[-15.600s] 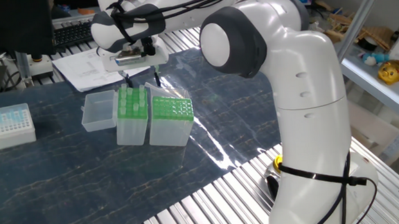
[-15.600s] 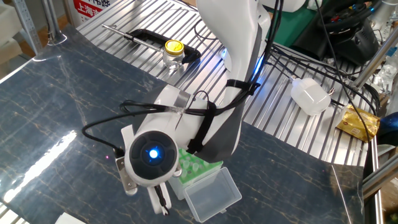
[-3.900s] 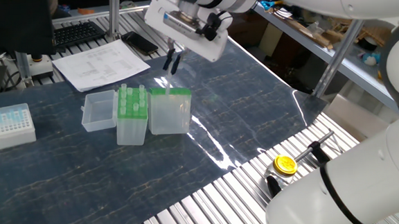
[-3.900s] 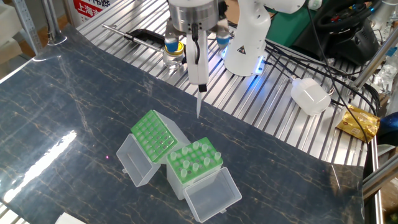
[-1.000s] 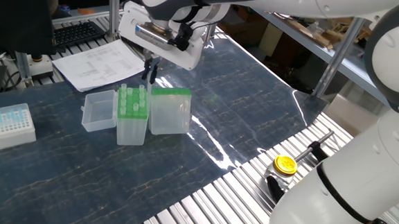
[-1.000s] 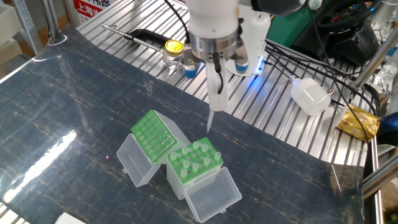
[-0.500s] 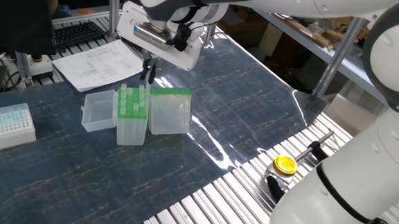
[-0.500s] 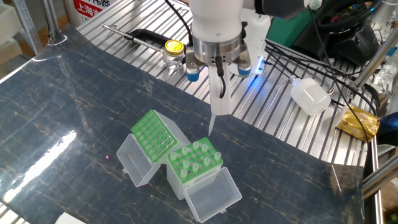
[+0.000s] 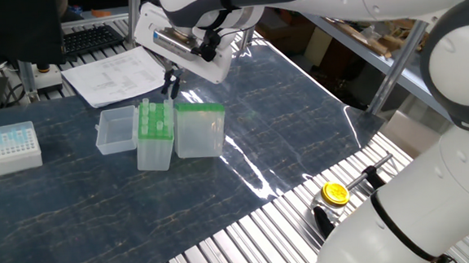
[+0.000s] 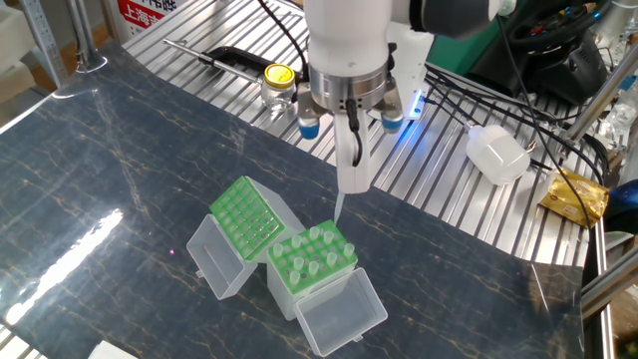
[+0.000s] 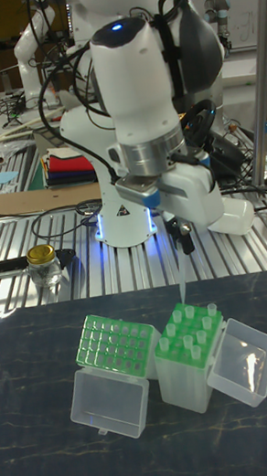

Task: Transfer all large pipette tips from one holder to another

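Observation:
My gripper [image 10: 352,179] [image 11: 184,245] [image 9: 170,86] is shut on one large pipette tip [image 10: 339,206] [image 11: 182,285], a thin translucent cone hanging point-down from the fingers. Its point hovers just above the far edge of the narrower, taller green-topped holder [image 10: 311,261] [image 11: 187,352] [image 9: 155,135], where several whitish tips stand. Right beside that one, the wider holder [image 10: 247,214] [image 11: 115,344] [image 9: 200,129] sits tilted, its green grid top turned away from the narrow box.
The narrow holder's clear lid hangs open beside it. A white box of pale-blue tips [image 9: 9,148] sits far left. A yellow-lidded jar [image 10: 279,88] and a white bottle [image 10: 498,155] stand on the slatted metal beyond the mat. Papers [image 9: 117,73] lie at the back.
Holding the tip, my gripper has moved from beyond the wider holder to over the narrower holder and come lower; the boxes have not moved in the last second.

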Tool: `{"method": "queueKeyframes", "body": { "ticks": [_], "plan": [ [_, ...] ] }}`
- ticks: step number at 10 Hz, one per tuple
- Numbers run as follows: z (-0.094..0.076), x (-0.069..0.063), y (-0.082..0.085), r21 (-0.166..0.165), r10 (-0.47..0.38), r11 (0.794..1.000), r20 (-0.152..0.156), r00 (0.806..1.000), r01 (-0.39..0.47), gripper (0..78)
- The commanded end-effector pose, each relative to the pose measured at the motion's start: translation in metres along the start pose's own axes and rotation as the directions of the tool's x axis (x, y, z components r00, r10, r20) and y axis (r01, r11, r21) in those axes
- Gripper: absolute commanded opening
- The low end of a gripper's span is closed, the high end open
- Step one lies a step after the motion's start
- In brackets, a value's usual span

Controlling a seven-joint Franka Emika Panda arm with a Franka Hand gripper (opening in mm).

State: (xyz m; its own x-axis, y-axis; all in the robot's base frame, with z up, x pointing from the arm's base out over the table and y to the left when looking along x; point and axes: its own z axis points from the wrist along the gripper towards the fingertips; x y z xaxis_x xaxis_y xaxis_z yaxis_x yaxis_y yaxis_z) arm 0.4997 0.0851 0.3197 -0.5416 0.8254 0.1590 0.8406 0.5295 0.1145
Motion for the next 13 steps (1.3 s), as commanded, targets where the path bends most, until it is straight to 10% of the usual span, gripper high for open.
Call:
{"method": "queueKeyframes", "body": {
  "ticks": [1,13],
  "plan": [
    [-0.001,-0.002,0.002,-0.003,-0.006,1.000,0.006,1.000,0.006,1.1],
    [0.020,-0.001,0.004,-0.006,-0.031,1.000,0.042,0.999,0.031,1.1]
  ]
}}
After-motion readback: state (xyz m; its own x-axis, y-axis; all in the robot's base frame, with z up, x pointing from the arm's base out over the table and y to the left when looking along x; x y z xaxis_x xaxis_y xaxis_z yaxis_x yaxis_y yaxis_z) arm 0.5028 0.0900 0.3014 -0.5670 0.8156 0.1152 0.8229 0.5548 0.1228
